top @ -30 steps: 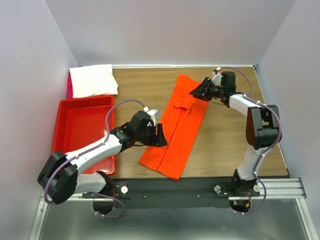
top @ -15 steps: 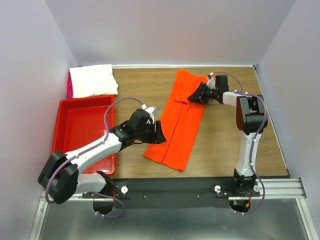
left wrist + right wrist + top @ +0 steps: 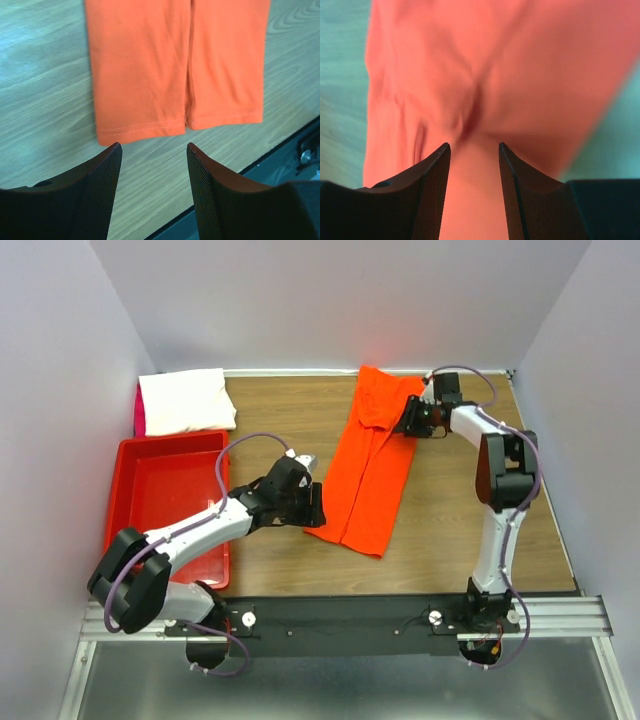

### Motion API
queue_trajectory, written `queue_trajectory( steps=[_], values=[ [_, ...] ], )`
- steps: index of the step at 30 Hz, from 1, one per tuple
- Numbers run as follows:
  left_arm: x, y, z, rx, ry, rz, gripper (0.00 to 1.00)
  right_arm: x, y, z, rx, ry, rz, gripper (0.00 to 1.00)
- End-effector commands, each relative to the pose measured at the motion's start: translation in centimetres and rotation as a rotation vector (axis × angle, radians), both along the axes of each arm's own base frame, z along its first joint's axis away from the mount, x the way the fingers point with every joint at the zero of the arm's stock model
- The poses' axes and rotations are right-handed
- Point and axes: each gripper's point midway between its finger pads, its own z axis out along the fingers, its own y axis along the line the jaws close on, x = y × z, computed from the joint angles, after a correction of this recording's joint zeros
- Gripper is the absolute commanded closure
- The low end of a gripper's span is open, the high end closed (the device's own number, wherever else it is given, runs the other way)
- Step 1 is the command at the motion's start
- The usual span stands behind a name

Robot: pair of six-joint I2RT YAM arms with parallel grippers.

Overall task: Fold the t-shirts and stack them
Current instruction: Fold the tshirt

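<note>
Since the folded white cloth t-shirt (image 3: 185, 402) sits alone at the far left of the brown wood-grain tabletop (image 3: 280, 420), with a sliver of pink cloth (image 3: 139, 412) at its left edge, stacking looks not yet done.

Just nearer stands the rigid red plastic bin (image 3: 160, 505). Risk: the left arm (image 3: 190, 535) passes over its right wall, so a low swing could knock it.

At the left gripper (image 3: 318, 508) the jaws are released, with only bare wood between them in the wrist view. The near hem of the bright orange-red cloth t-shirt (image 3: 365, 480) lies just beyond the tips. Risk: closing there could catch only one of the two lengthwise panels and open the fold.

The orange-red t-shirt lies as a long narrow strip, centre-right, running toward the far edge.

The right gripper (image 3: 408, 420) is at the strip's far end, jaws parted with bunched cloth between them. They do not pinch it. Risk: a thin hold would slip, and uneven pull from the two ends would skew the strip.

Labels: no brand, tag or writing legible anywhere.
</note>
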Motion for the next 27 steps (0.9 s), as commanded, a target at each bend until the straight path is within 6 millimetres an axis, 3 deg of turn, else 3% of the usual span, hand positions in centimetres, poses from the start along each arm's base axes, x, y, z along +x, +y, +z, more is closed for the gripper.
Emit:
queue_trajectory(
  steps=[1, 3, 4, 6, 7, 8, 9, 11, 12, 15, 16, 20, 27],
  values=[
    [1.4, 1.6, 0.5, 0.078, -0.05, 0.069, 0.37, -5.7, -2.5, 2.7, -0.203, 0.069, -0.147, 0.48],
    [1.5, 2.3, 0.5, 0.11, -0.062, 0.088, 0.37, -9.2, -1.7, 3.1, -0.269, 0.117, -0.175, 0.47],
    [1.3, 2.5, 0.5, 0.117, -0.056, 0.086, 0.37, -10.4, -1.9, 4.8, -0.297, 0.088, -0.202, 0.46],
    [1.6, 3.4, 0.4, 0.161, -0.074, 0.112, 0.37, -15.5, 0.0, 3.3, -0.313, 0.169, -0.157, 0.46],
    [1.5, 3.7, 0.2, 0.171, -0.075, 0.108, 0.37, -16.6, 0.0, 4.7, -0.329, 0.134, -0.171, 0.45],
    [1.4, 3.7, 0.2, 0.172, -0.074, 0.11, 0.37, -18.9, 1.5, 4.3, -0.351, 0.145, -0.127, 0.44],
    [1.4, 3.8, 0.3, 0.173, -0.08, 0.113, 0.37, -21.7, 1.4, 2.8, -0.374, 0.212, -0.136, 0.43],
    [1.3, 4.0, 0.1, 0.178, -0.077, 0.113, 0.37, -25.0, 2.7, 3.3, -0.359, 0.209, -0.107, 0.43],
    [1.3, 4.0, 0.1, 0.178, -0.077, 0.113, 0.37, -27.3, 2.4, 2.1, -0.352, 0.263, -0.121, 0.43],
    [1.1, 3.8, 0.3, 0.163, -0.072, 0.107, 0.37, -31.1, 3.9, 2.4, -0.291, 0.284, -0.096, 0.42],
    [1.0, 3.7, 0.4, 0.158, -0.071, 0.107, 0.37, -33.4, 4.3, 1.6, -0.302, 0.325, -0.061, 0.42],
    [1.2, 3.8, 0.8, 0.15, -0.085, 0.115, 0.37, -37.3, 5.3, 0.5, -0.278, 0.383, -0.05, 0.42],
    [0.9, 3.7, -0.2, 0.157, -0.064, 0.107, 0.37, -37.5, 6.1, -0.6, -0.265, 0.404, -0.074, 0.44]
  ],
)
